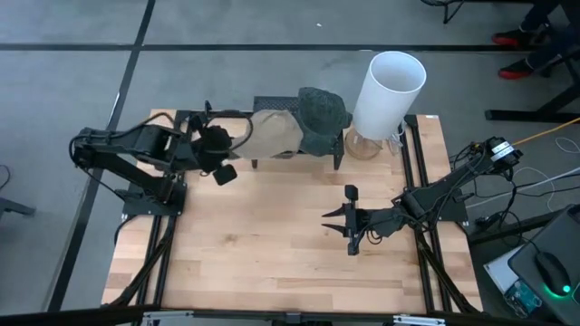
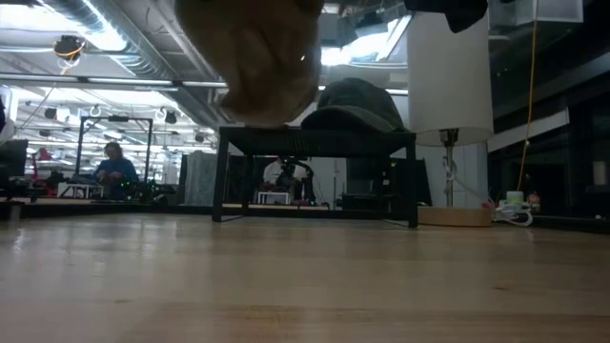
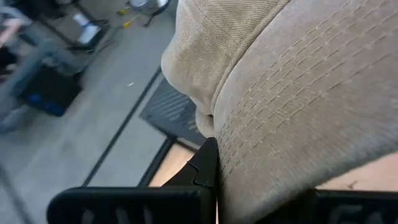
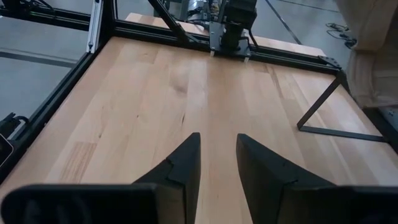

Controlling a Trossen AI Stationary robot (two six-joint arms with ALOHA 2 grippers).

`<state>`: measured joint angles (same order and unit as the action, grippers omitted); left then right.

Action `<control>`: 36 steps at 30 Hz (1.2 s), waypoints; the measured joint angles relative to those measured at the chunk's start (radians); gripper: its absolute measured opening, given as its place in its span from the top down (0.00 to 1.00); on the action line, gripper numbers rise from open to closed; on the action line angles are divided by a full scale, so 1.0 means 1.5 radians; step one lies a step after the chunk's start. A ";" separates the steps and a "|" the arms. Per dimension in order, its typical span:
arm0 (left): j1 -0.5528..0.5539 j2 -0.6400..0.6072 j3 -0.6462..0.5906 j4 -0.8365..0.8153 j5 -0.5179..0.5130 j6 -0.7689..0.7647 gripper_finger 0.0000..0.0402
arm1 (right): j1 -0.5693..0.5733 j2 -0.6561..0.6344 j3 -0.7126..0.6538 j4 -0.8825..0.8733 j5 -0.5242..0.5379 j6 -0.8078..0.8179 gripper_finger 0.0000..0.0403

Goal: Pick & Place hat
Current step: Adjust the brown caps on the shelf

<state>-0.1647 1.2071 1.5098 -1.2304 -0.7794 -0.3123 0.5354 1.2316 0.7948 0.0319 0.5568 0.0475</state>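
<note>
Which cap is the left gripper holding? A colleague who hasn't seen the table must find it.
Start at the tall white cylindrical lamp at the table's far edge, then the low black metal stand beside it. The tan corduroy cap hangs off the stand's left end, pinched by the left gripper; its neighbour, the dark green cap, sits nearer the lamp.

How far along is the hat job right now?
Done: a dark green cap already sits on the low black rack.

In hand: the left gripper is shut on the tan corduroy cap, held up beside the rack.

Left: setting the tan cap down and releasing. The right gripper waits open over the wooden table.
</note>
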 joint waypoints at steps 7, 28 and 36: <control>-0.015 0.008 0.021 -0.004 0.012 0.019 0.94 | 0.000 0.000 0.000 0.000 0.000 0.000 0.74; 0.082 0.283 0.004 0.001 -0.197 0.148 0.84 | 0.000 0.000 0.000 0.000 0.000 0.000 0.74; 0.099 0.374 0.003 0.000 -0.302 0.132 0.83 | 0.000 0.000 0.000 0.000 -0.005 0.000 0.74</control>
<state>-0.0167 1.7687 1.5149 -1.2307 -1.2318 -0.1138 0.5350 1.2316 0.7948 0.0323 0.5486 0.0479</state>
